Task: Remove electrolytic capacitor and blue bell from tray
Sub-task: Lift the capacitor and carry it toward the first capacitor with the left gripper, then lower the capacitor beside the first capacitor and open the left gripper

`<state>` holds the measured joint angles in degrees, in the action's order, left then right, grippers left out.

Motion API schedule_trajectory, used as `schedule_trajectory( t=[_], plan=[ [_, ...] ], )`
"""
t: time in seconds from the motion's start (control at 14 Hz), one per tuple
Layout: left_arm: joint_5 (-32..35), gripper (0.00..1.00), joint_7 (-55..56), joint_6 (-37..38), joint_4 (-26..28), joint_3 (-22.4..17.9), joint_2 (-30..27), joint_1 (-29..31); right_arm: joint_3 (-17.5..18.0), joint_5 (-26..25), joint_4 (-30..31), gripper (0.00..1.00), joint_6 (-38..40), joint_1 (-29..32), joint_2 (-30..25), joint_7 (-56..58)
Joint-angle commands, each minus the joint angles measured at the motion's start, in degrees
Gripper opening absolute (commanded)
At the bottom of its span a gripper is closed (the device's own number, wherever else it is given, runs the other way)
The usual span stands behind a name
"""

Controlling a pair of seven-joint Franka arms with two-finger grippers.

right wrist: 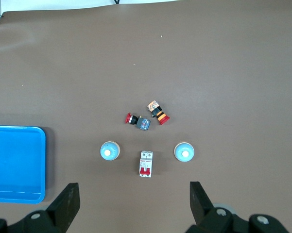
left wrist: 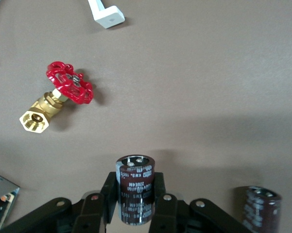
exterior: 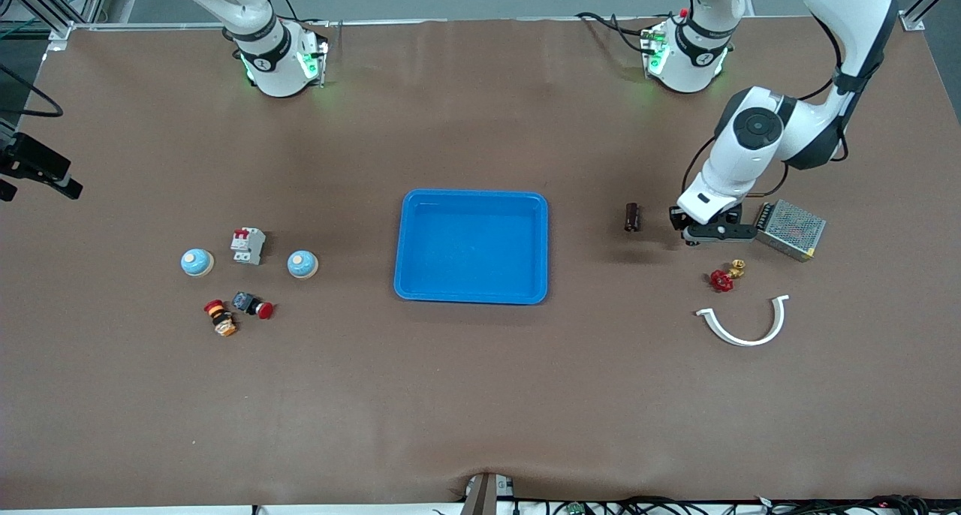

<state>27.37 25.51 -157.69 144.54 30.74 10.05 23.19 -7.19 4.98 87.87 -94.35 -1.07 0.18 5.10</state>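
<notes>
Left gripper [left wrist: 136,204] is clamped on a dark capacitor [left wrist: 134,189], upright between its fingers, up off the table near the left arm's end, just beside the metal mesh power supply [exterior: 790,229]. A 2nd dark capacitor [exterior: 633,217] stands upright on the brown table [exterior: 480,395] between the blue tray [exterior: 471,247] and the left gripper; it also shows in the left wrist view. A red-handled brass valve [exterior: 724,276] lies nearer the front camera than the power supply, and a white curved bracket [exterior: 745,322] lies nearer still. Right gripper [right wrist: 131,204] hangs high with its fingers spread wide, holding nothing, over the right arm's end of the table. 2 light-blue bells sit there: bell [exterior: 197,262] toward the table's end and bell [exterior: 302,264] toward the tray, with a white circuit breaker [exterior: 248,245] between them. 2 push-button switches lie nearer the front camera than the breaker: a red-capped one [exterior: 252,305] and an orange one [exterior: 220,317]. Nothing lies in the tray
</notes>
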Motion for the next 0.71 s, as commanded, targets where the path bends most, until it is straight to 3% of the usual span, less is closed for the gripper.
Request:
schedule_trajectory(
  t=[0.0, 0.5, 0.64],
  plan=[
    [0.9, 0.00, -2.6, -2.2, 1.8, 1.1, -0.4, 1.8, 0.1, 0.7, -1.2, 1.00, 1.4, -0.2, 0.2, 0.6],
    [0.9, 0.00, -4.9, -2.4, 2.8, 1.1, 2.7, 2.0, 0.5, 0.8, -1.3, 1.00, 2.5, 0.4, 0.2, 1.4],
    [0.9, 0.00, -5.0, -2.4, 3.0, 1.1, 3.7, 1.9, 0.5, 0.8, -1.5, 1.00, 2.5, 0.9, 0.2, 6.2]
  ],
)
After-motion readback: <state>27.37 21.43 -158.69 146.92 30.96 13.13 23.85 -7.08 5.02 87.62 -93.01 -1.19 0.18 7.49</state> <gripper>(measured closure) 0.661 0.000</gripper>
